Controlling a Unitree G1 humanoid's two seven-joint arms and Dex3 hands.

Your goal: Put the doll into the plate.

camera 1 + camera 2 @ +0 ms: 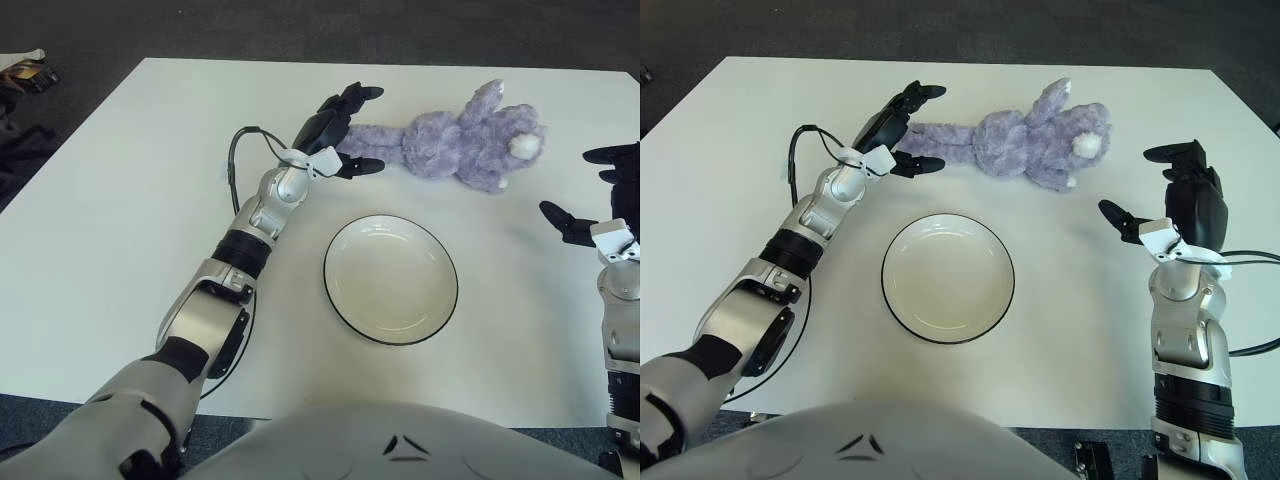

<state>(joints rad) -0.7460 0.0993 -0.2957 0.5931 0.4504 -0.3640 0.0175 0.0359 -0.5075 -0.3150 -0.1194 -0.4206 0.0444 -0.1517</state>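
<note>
While the purple plush doll (pixel 455 145) lies on its side at the far edge of the white table (pixel 110 220), at about one o'clock from the plate (pixel 390 279), the left eye view shows the left hand (pixel 338 132) reached out at about eleven o'clock from the plate, its dark fingers (pixel 356 94) spread apart around the end of the doll's long stretched limbs, one finger above them and one below, with nothing clamped as far as this view shows. The black-rimmed white plate sits bare at the middle of the table, well apart from the toy, so I judge that the task is at its opening step: the doll is not yet grasped, not lifted, and not carried over. At three o'clock from the plate the right hand (pixel 605 195) shows near the table's right edge, fingers apart and holding nothing. In the right eye view the same layout reads more plainly on the right side: the right hand (pixel 1175 205) stands upright on its forearm at about three o'clock from the plate (pixel 948 278), spread and empty, apart from the doll's (pixel 1025 135) head end. The left hand (pixel 898 130) again brackets the tips of the plush limbs at eleven o'clock from the plate, and whether a finger touches the fur I cannot tell. What is left, by my reading, is closing on the doll, raising it, bringing it toward six o'clock over the plate and letting go.
</note>
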